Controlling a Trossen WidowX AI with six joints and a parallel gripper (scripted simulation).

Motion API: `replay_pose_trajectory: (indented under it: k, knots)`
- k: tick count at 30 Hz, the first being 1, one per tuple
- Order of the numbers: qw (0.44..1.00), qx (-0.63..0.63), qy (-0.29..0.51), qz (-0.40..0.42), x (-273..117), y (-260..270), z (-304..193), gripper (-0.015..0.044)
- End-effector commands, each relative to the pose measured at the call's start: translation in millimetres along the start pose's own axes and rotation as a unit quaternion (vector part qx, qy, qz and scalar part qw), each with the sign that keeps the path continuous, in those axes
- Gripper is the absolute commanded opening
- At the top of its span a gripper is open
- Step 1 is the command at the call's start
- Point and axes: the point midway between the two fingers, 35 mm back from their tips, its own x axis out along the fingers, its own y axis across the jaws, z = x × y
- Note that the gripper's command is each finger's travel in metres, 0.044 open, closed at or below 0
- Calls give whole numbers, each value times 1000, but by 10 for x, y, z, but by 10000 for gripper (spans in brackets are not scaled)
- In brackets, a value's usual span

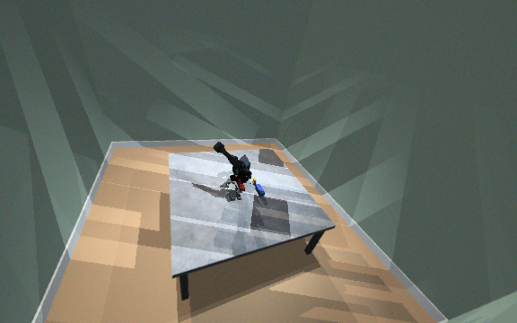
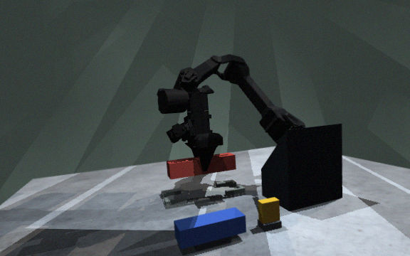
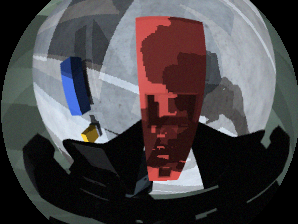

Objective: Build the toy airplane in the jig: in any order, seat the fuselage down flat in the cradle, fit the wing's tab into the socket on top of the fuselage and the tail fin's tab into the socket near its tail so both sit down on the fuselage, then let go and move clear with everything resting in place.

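The red fuselage [image 1: 241, 187] [image 2: 181, 168] [image 3: 172, 50] is held about level in the air. My gripper [image 2: 205, 168] [image 3: 165, 120] points down and is shut on it near its middle. The grey-green jig [image 1: 232, 196] [image 2: 235, 192] lies on the table below the fuselage, with a gap between them in the exterior view; in the wrist view I cannot make it out. The blue wing [image 1: 259, 190] [image 2: 210, 229] [image 3: 74, 90] lies off to one side of the jig. The yellow tail fin [image 1: 254, 179] [image 2: 269, 210] [image 3: 90, 133] stands upright near one end of the wing.
The fin stands on a small dark base [image 2: 270, 225], and a dark support [image 2: 216, 244] shows under the wing. The black block [image 2: 313, 167] at the arm's foot stands behind the fin in the exterior view. Patchy shadows cross the table [image 1: 196, 233].
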Motion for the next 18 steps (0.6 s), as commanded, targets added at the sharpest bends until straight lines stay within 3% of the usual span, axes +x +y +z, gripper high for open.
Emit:
replay_pose_trajectory:
  k: [1,15,18]
  knots:
    - [1000,10,-1,-5,64,-139,-40,0]
    - [999,45,1,-16,220,-489,-182,0]
    - [999,45,1,-16,221,-489,-182,79]
